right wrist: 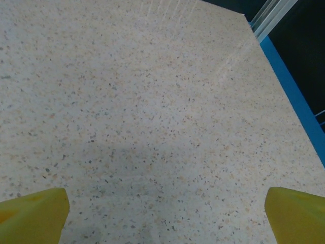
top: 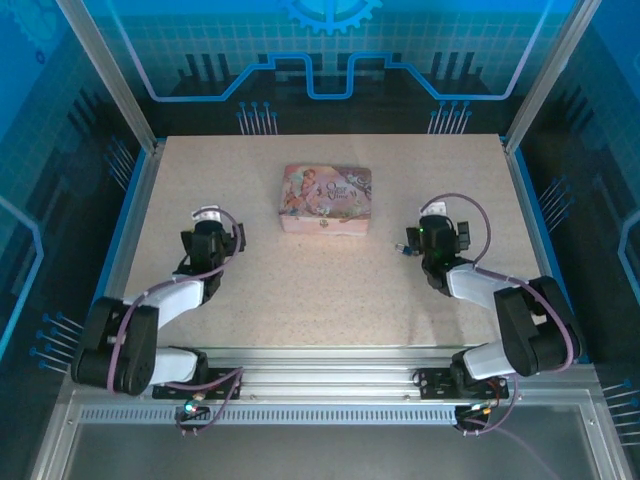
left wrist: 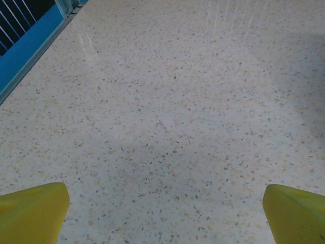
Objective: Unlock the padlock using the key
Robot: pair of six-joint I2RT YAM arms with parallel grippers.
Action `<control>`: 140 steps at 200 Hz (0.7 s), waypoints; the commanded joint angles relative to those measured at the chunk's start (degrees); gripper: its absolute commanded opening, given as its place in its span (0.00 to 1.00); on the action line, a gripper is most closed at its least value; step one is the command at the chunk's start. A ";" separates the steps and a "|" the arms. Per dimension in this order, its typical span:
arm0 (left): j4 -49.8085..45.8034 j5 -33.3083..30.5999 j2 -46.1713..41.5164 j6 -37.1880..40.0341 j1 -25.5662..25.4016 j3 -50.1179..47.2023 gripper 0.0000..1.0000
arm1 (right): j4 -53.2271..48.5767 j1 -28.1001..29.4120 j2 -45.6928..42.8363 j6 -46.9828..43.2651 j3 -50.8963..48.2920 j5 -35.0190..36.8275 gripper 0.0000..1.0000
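Note:
The padlock (top: 403, 248) is a tiny dark speck with a bluish glint, lying on the speckled table just left of my right gripper (top: 437, 222). That gripper (right wrist: 165, 216) is open, and bare tabletop lies between its yellow fingertips (right wrist: 35, 213). My left gripper (top: 211, 225) hovers over the left half of the table, far from the padlock. It (left wrist: 165, 213) is open too, with nothing between its yellow fingertips (left wrist: 294, 213). The key is out of view.
A pink picture tin (top: 325, 200) lies shut at the middle back of the table (top: 330, 300), its small clasp facing me. Blue side rails (top: 128, 215) and metal posts bound the table on both sides.

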 commanded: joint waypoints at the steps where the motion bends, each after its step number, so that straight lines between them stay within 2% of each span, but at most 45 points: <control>1: 14.59 2.47 3.73 3.40 1.11 -1.04 0.99 | 13.03 -1.63 1.24 -2.14 -1.43 -5.85 1.00; 11: 19.35 1.92 6.75 3.63 1.20 -1.64 0.99 | 16.27 -2.39 2.21 -3.02 -2.99 -10.79 1.00; 18: 24.46 2.51 9.25 3.72 1.86 -2.67 0.99 | 17.55 -2.77 2.72 -2.81 -3.17 -10.37 1.00; 30: 22.03 6.45 8.85 3.02 2.80 -2.47 0.99 | 17.15 -5.00 2.06 -1.17 -3.71 -14.52 1.00; 41: 25.38 6.93 10.73 2.62 3.18 -3.77 0.99 | 18.08 -7.56 1.60 0.65 -4.93 -19.21 1.00; 48: 32.39 7.38 13.22 4.06 3.33 -5.10 0.99 | 20.44 -9.55 2.51 1.53 -6.12 -23.07 1.00; 52: 31.65 7.23 12.80 4.21 2.92 -5.12 0.99 | 23.59 -10.25 4.11 1.45 -6.88 -24.46 1.00; 57: 27.84 7.03 11.67 3.61 2.73 -4.36 0.99 | 26.94 -10.32 5.37 1.23 -7.47 -24.12 1.00; 62: 26.73 7.14 11.53 3.31 2.91 -4.03 0.99 | 23.49 -10.30 4.51 1.43 -6.64 -24.32 1.00; 67: 28.49 7.07 12.16 3.59 2.98 -4.21 0.99 | 19.55 -10.37 3.85 1.49 -5.44 -25.20 1.00; 75: 28.57 7.09 12.13 3.60 2.96 -4.30 0.99 | 22.96 -10.13 4.58 0.83 -6.27 -25.37 1.00; 93: 28.76 7.07 12.15 3.68 2.98 -4.31 0.99 | 21.92 -9.54 4.19 0.85 -6.08 -24.08 1.00; 140: 28.83 6.96 12.13 3.77 2.81 -4.36 0.99 | 21.11 -10.37 4.32 1.08 -5.63 -26.08 1.00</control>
